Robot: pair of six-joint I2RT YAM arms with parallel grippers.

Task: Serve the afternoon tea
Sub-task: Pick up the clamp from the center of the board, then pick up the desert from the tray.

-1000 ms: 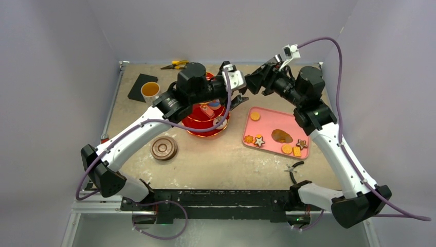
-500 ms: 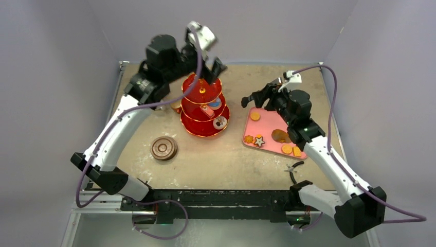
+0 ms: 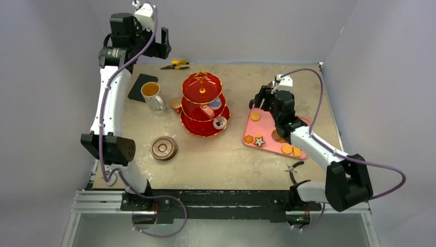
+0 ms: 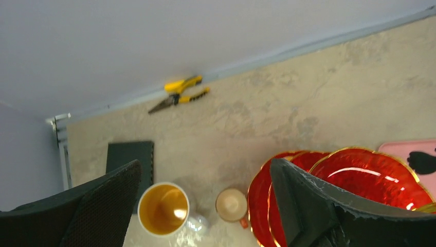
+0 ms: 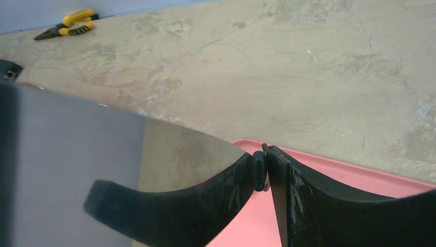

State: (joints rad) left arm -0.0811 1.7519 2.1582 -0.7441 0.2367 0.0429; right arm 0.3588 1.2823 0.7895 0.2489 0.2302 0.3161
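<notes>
The red tiered stand sits at the centre of the overhead view. I count only a few pastries on its middle and bottom tiers, and the top tier looks bare. Close on its left stand the mug of tea and the small copper cup, neither on a saucer. The brown saucers are stacked apart from them, to the lower left of the stand. On the pink tray, right of the stand, several biscuits lie waiting. I judge the serving partly done: those biscuits have to go across, and the cups probably belong on saucers.

My left gripper hangs high at the upper left, fingers wide apart and empty. My right gripper is over the tray's far end, clamped on the black tongs, whose tips meet with nothing between them.

The upper tiers hide the back of the lower ones, and my right arm covers part of the tray. A grey blur fills the left of the right wrist view, where the gripper's own fingers barely show. I cannot tell how many saucers are in the stack.
</notes>
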